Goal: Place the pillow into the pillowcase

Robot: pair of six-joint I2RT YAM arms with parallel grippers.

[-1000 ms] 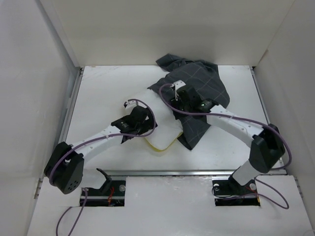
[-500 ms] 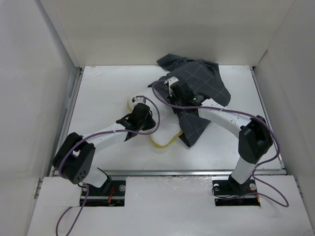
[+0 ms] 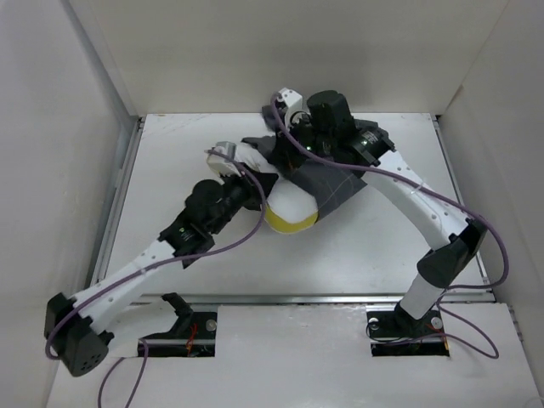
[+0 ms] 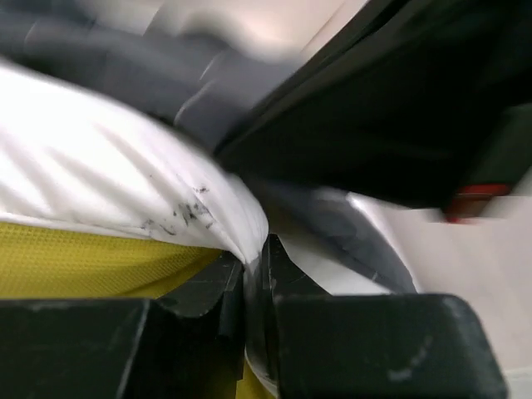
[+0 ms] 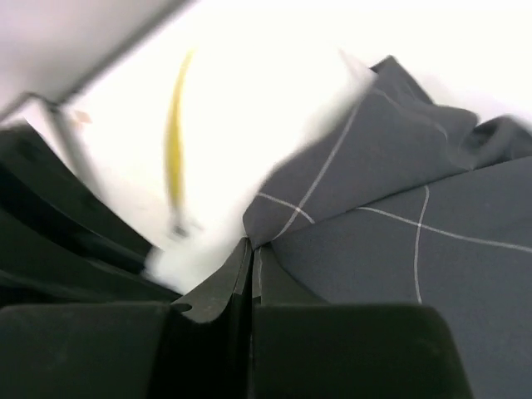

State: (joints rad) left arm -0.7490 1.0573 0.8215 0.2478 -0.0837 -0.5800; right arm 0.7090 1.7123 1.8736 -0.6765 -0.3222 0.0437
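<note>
The pillow (image 3: 287,204), held up above the surface (image 3: 174,183) partly covered by the pillowcase (image 3: 336,174) and pinched in the clenched jaws of the left gripper (image 4: 254,259), should be fed in squarely while the pillowcase hem is held taut by the right gripper (image 5: 251,248), likewise clenched on it.

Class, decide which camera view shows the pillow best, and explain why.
Top external: it shows the pillow in outline, with its white body and yellow end, partly covered by the pillowcase. Left wrist shows a close patch of white fabric and yellow band; right wrist shows a blurred white area with a yellow streak.
</note>
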